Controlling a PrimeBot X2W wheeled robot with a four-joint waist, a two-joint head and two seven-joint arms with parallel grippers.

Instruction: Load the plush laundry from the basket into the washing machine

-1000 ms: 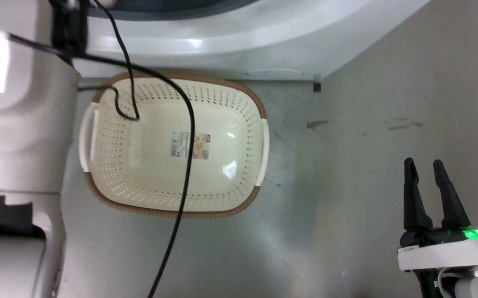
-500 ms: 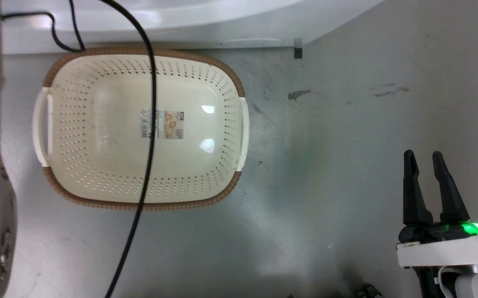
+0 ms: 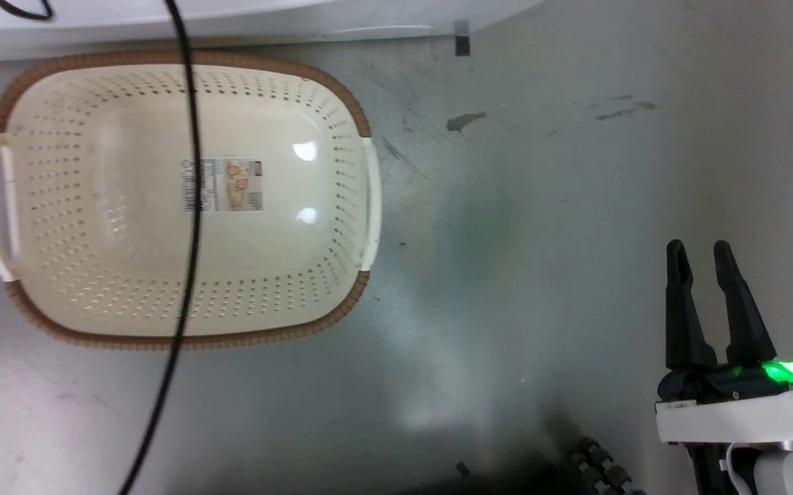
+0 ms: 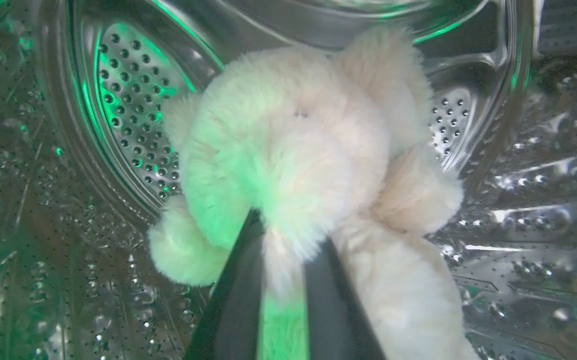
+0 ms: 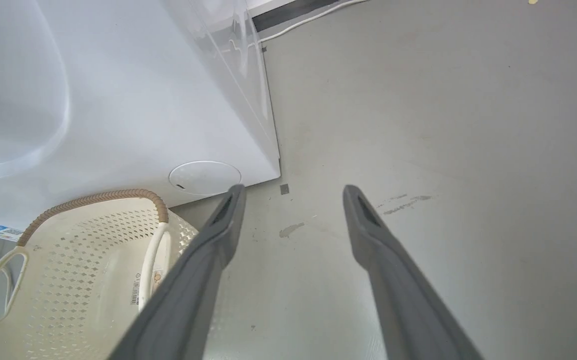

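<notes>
The left gripper (image 4: 286, 235) pinches the teddy bear (image 4: 298, 145) inside the washing-machine drum (image 4: 128, 100), bear at twelve o'clock of its fingers; whether it touches the drum wall is unclear. Carry it deep, spread the fingers fully, back out straight. Count: one bear, one empty basket (image 3: 163, 302) at ten o'clock in the head view, one right gripper (image 3: 697, 247) at four, parted, holding nothing.

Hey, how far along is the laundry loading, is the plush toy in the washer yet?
Done: the basket is empty, so the pick-up is over. In hand: the left gripper is shut on the plush laundry, holding it inside the washing machine drum. Left: let go of it there and draw the arm out. The right gripper is open, holding nothing.
</notes>
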